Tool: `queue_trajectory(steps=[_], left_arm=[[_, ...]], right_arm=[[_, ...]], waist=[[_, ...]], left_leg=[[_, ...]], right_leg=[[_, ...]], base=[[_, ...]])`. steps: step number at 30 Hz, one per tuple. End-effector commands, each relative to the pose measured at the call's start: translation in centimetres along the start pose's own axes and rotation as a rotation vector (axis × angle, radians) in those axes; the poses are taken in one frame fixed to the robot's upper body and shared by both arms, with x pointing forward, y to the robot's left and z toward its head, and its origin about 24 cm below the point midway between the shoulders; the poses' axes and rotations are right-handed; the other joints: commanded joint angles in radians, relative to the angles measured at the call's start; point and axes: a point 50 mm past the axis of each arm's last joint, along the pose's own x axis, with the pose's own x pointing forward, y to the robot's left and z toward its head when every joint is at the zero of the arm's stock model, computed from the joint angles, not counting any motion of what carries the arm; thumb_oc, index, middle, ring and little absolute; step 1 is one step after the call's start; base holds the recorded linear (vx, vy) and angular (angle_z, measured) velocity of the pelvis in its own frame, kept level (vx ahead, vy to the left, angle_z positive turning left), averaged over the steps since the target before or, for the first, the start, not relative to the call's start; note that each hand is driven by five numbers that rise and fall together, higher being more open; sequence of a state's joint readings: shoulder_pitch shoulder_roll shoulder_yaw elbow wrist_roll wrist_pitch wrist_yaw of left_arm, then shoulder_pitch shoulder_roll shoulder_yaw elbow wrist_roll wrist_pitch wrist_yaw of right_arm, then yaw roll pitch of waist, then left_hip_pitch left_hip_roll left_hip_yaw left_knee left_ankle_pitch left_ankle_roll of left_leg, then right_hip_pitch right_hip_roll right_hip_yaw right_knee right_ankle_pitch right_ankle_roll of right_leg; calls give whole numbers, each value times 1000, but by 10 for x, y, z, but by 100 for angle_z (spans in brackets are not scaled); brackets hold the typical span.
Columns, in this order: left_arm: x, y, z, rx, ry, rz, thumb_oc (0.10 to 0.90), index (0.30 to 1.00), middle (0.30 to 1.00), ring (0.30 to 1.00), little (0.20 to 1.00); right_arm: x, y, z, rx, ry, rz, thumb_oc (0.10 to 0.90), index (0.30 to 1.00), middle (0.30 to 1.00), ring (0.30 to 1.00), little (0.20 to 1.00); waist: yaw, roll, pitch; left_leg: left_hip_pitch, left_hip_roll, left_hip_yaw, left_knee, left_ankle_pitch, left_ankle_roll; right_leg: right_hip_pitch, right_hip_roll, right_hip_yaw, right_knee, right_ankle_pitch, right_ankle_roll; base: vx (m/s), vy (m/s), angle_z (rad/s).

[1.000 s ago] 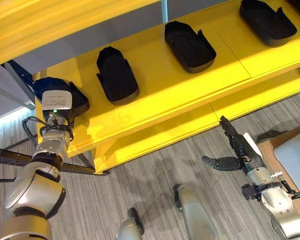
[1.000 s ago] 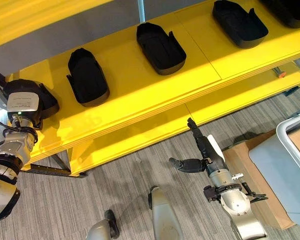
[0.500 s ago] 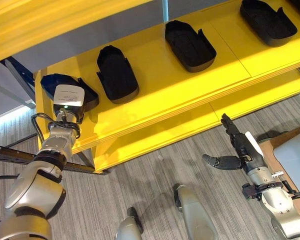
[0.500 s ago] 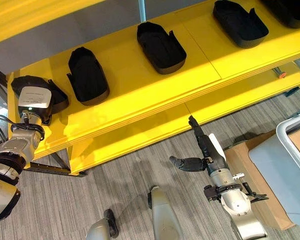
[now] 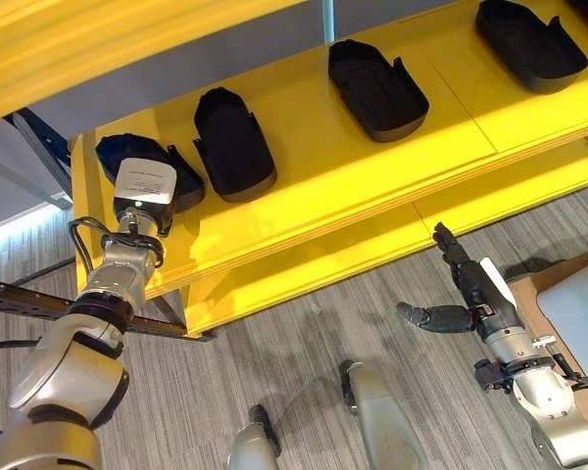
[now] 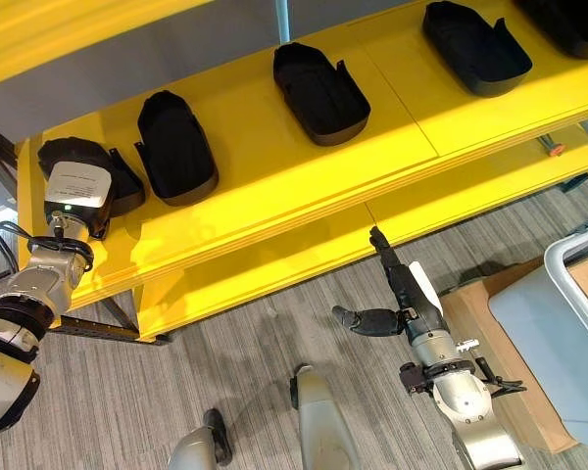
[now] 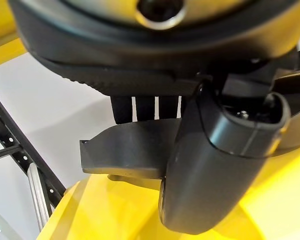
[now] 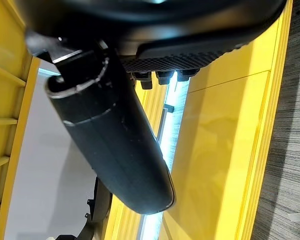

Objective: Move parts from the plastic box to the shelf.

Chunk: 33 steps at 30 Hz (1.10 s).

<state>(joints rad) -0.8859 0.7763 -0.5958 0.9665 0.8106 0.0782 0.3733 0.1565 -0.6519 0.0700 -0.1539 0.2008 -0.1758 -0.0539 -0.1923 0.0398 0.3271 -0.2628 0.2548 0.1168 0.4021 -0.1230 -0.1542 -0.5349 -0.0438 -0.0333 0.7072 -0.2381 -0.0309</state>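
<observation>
Black part at the shelf's end, in the left hand

The black part (image 5: pixel 116 153) rests on the yellow shelf (image 5: pixel 304 166), left hand (image 5: pixel 143 186) pinching it beside four more parts (image 5: pixel 234 142). Right hand (image 5: pixel 467 294) hangs below the shelf's edge, fingers straight, holding nothing.

No legible text anywhere

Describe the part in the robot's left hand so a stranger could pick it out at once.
Find the yellow shelf with its row of black parts. Go to the row's left end, by the shelf's corner. That part is the one with the left hand on it; its neighbour lies free.
</observation>
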Motion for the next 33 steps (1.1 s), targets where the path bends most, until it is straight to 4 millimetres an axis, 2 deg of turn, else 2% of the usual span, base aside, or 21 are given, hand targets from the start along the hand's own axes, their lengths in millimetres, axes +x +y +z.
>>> queue_trajectory(steps=[1, 13, 33], left_arm=[[0, 32, -50, 89, 101, 127, 400, 300, 300, 300, 300], [-14, 19, -66, 36, 145, 74, 400, 300, 300, 300, 300], [-20, 30, -82, 68, 132, 100, 400, 300, 300, 300, 300]], right_arm=[[3, -9, 39, 35, -239, -56, 900, 1000, 1000, 1000, 1000], [2, -10, 39, 32, -237, -63, 900, 1000, 1000, 1000, 1000], [2, -13, 37, 34, -228, -73, 900, 1000, 1000, 1000, 1000]], waist=[[-6, -24, -77], [7, -27, -73], [20, -28, -63]], left_leg=[[-83, 0, -46, 109, -58, 34], [-91, -4, -51, 117, -59, 36], [-103, -14, -55, 128, -68, 46]], right_leg=[[127, -128, 15, -108, 7, 135], [129, -131, 10, -107, 10, 136], [126, -139, 12, -110, 13, 138]], base=[[0, 0, 0], [2, 2, 1], [2, 2, 1]])
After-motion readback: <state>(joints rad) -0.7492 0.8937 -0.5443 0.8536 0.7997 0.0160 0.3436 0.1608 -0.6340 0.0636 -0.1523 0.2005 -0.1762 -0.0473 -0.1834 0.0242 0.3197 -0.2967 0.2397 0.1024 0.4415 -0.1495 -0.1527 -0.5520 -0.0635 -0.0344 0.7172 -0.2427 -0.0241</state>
